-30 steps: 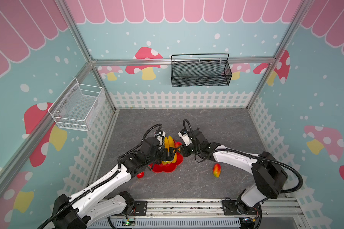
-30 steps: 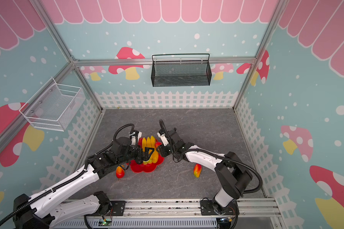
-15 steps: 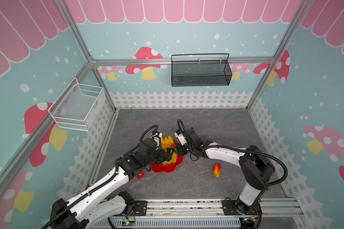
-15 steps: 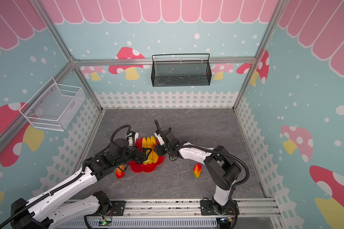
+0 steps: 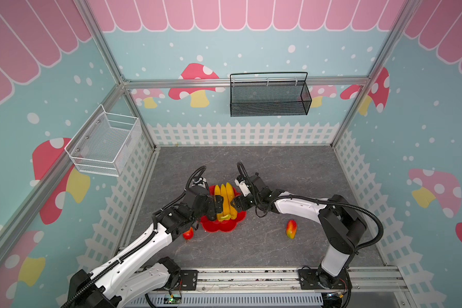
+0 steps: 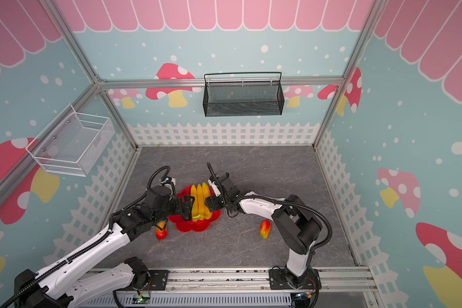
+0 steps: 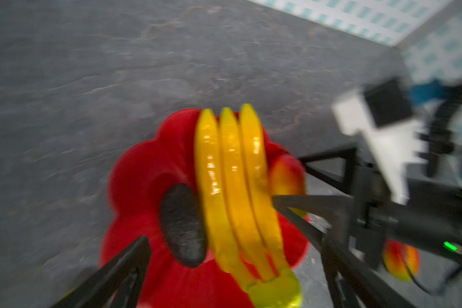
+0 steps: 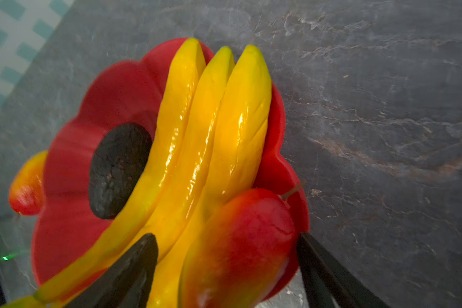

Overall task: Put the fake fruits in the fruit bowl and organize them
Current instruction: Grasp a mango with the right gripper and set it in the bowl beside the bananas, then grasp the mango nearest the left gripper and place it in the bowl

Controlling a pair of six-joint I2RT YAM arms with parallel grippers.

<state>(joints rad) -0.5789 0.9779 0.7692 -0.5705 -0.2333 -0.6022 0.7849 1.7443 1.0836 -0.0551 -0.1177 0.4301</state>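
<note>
The red flower-shaped fruit bowl [image 5: 219, 226] [image 6: 195, 226] [image 7: 134, 173] [image 8: 70, 160] holds the banana bunch [image 5: 226, 198] [image 6: 200, 198] [image 7: 232, 173] [image 8: 211, 120]. A dark avocado [image 7: 183, 226] [image 8: 118, 170] lies in it on one side of the bunch, a mango [image 8: 240, 240] [image 7: 287, 176] on the other. My right gripper [image 5: 236, 204] [image 6: 210, 202] [image 8: 224, 240] is open, its jaws standing clear on either side of that mango. My left gripper [image 5: 215, 206] [image 6: 186, 206] [image 7: 235, 240] hangs open over the avocado and bananas. Two more mangoes lie on the floor: one right of the bowl [image 5: 291, 228] [image 6: 265, 228], one left of it [image 5: 188, 234] [image 6: 161, 233] [image 8: 27, 184].
A black mesh basket [image 5: 270, 97] hangs on the back wall. A white wire basket [image 5: 104, 145] hangs on the left wall. Both arms meet over the bowl, close together. The grey floor [image 5: 278, 165] is ringed by fence-printed walls.
My right gripper came down a little at the bowl's right side and opened, letting go of the mango beside the bananas. The left gripper stayed open over the bowl, shifting slightly.
</note>
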